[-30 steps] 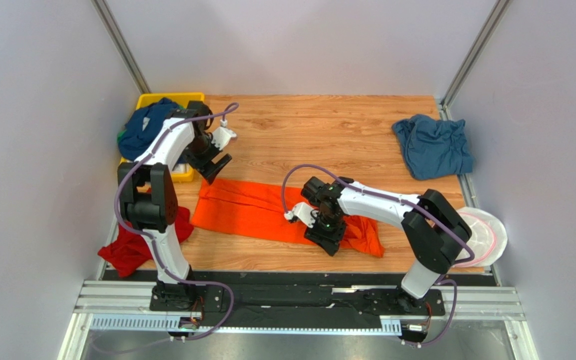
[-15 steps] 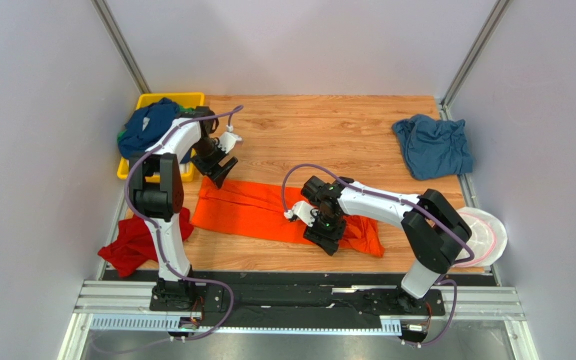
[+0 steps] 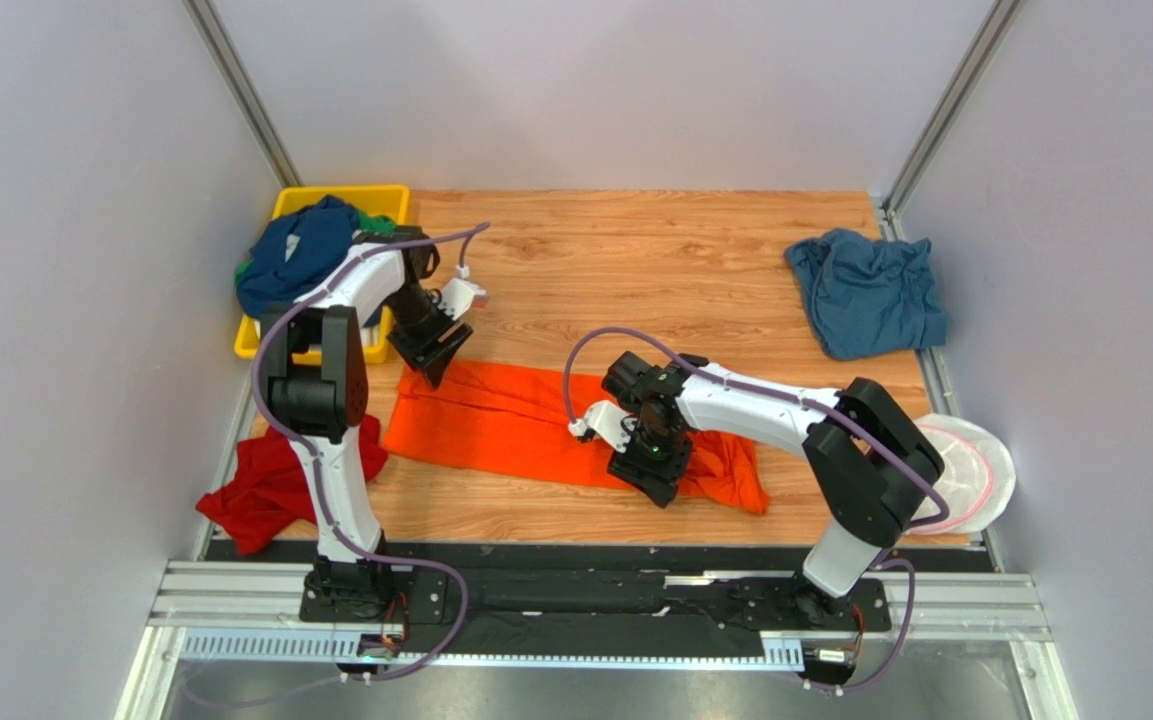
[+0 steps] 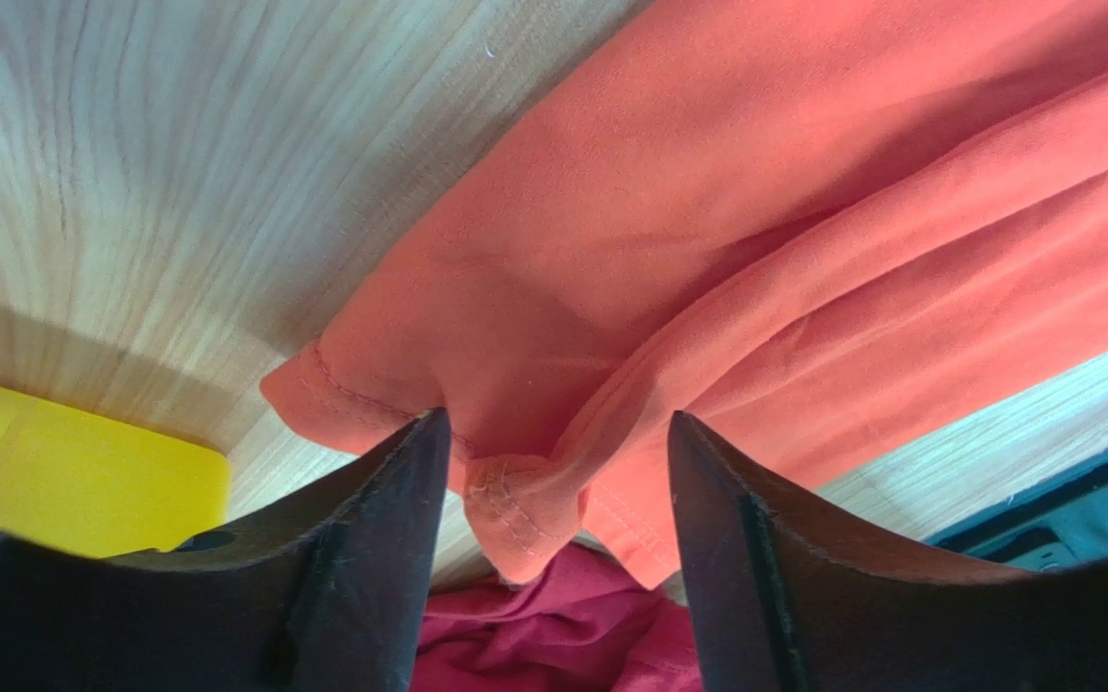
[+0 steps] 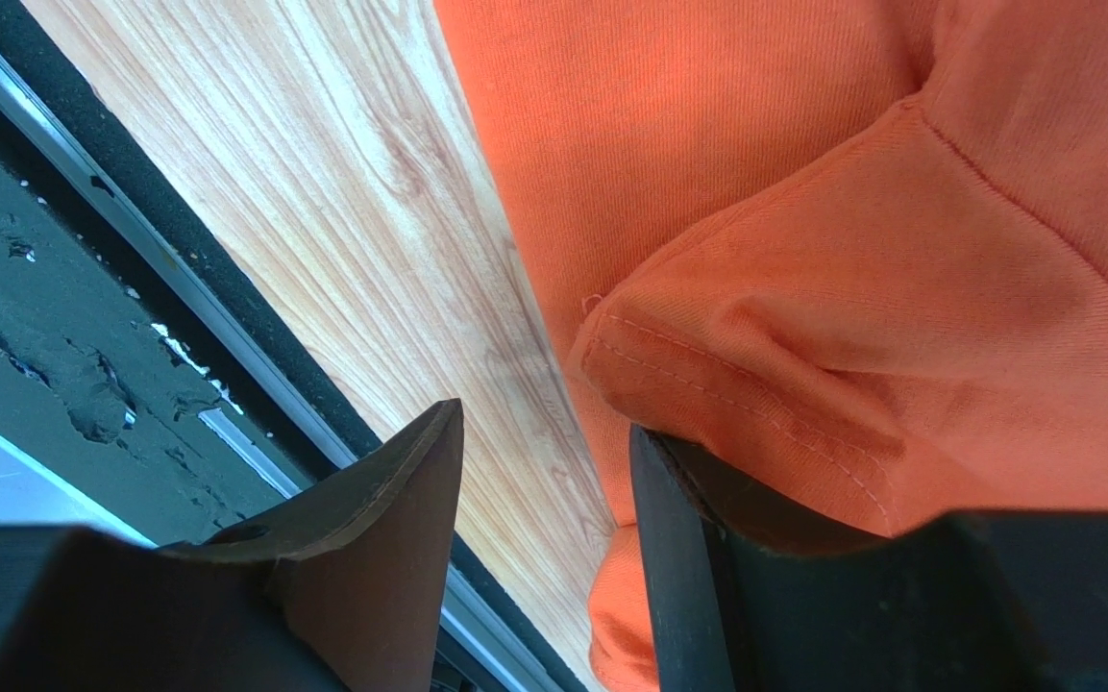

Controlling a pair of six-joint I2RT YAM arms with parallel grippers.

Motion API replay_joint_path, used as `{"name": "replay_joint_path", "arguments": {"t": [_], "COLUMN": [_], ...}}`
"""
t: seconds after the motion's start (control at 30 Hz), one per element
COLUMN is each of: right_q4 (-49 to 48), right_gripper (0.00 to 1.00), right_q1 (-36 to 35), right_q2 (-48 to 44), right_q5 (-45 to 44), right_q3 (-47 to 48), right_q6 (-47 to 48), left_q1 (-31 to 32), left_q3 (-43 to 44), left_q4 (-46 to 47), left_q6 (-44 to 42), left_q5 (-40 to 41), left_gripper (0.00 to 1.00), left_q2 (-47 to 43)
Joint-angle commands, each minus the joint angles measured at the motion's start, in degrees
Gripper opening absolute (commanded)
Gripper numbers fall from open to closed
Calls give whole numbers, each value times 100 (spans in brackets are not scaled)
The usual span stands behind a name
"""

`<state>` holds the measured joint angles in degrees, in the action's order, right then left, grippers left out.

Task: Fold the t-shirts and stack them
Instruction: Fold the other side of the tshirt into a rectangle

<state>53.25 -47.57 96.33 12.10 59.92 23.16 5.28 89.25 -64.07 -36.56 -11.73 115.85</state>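
Left gripper [image 4: 560, 421] has dropped down and toward the near edge since a second ago, off the tray side and onto the far-left corner of the orange t-shirt [image 3: 515, 420]. Its black fingers [image 4: 372, 548] stand apart, one on each side of the stitched corner hem. A little folded tab of that hem sits in the gap, not squeezed as far as I can see.

Right gripper [image 5: 545, 421] has barely budged. It sits low at the near-right part of the same shirt with its jaws spread. Bare wood shows through the gap, and a hemmed fold of orange cloth is draped over one finger rather than pinched between the two.

The shirt itself is bright orange and plain. It lies in a long, loosely folded band across the near half of the table [image 3: 642, 255], with lengthwise creases and its right end bunched under the right wrist. It looks the same as before.

A crumpled red t-shirt [image 3: 259, 488] touches the orange one's left end, partly hanging off the table's near-left corner. A navy t-shirt [image 3: 294, 248] is heaped in the yellow tray [image 3: 372, 195] at the far left. The steel-blue t-shirt [image 3: 868, 293] lies rumpled at the far right, well apart from the others. A white-and-pink disc [image 3: 973, 465] pokes out at the right edge behind the right arm.
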Motion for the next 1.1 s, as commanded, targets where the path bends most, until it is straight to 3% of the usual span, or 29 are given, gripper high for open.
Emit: {"name": "replay_joint_path", "arguments": {"t": [0.0, 0.73, 1.07], "right_q4": [-149, -201, -219], "right_gripper": [50, 46, 44], "right_q1": [-24, -24, -24], "right_q2": [-44, 96, 149], "right_q5": [-58, -129, -146], "right_q3": [-24, -103, -112], "right_q6": [-83, -92, -92], "left_q1": [43, 52, 52], "left_q3": [-22, -31, -57], "left_q4": [-70, -281, -439], "left_q6": [-124, -106, -141], "left_q5": [-14, -295, -436], "left_gripper": [63, 45, 43], "left_q2": [69, -168, -379]}}
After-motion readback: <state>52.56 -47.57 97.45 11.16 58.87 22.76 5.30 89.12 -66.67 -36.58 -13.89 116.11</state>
